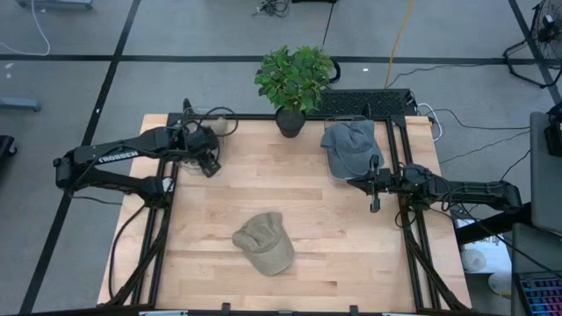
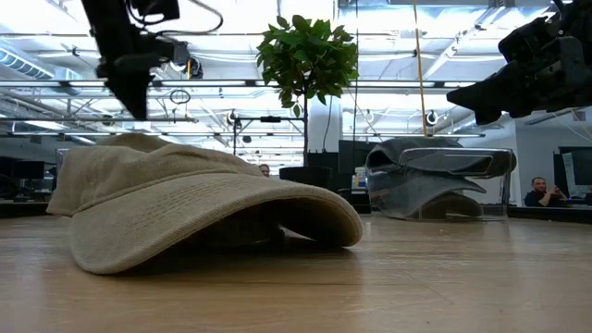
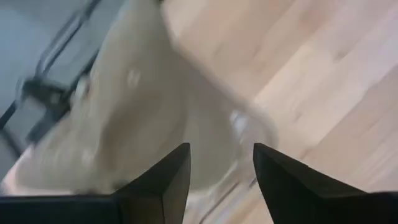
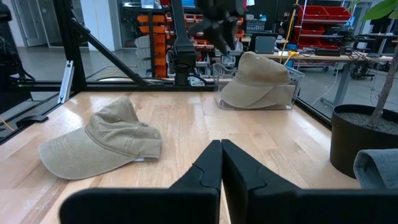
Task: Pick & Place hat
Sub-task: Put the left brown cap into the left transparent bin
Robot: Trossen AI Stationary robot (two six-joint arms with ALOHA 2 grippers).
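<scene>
A tan cap [image 1: 263, 242] lies crown up on the wooden table near its front middle, resting on its brim and crown edge; it also shows in the low view [image 2: 185, 208] and the right wrist view [image 4: 102, 146]. A second tan cap [image 4: 256, 79] sits in a clear bin [image 4: 292, 93] at the far left; it looks blurred in the left wrist view [image 3: 137, 106]. A grey cap [image 1: 349, 145] sits in a clear bin at the far right. My left gripper [image 3: 217, 168] is open and empty above the tan cap in its bin. My right gripper [image 4: 221, 155] is shut and empty, beside the grey cap.
A potted plant [image 1: 291, 83] stands at the table's far edge in the middle. Black frame rails [image 1: 399, 175] run along the table's sides. Bare wood [image 1: 263, 180] lies between the two arms.
</scene>
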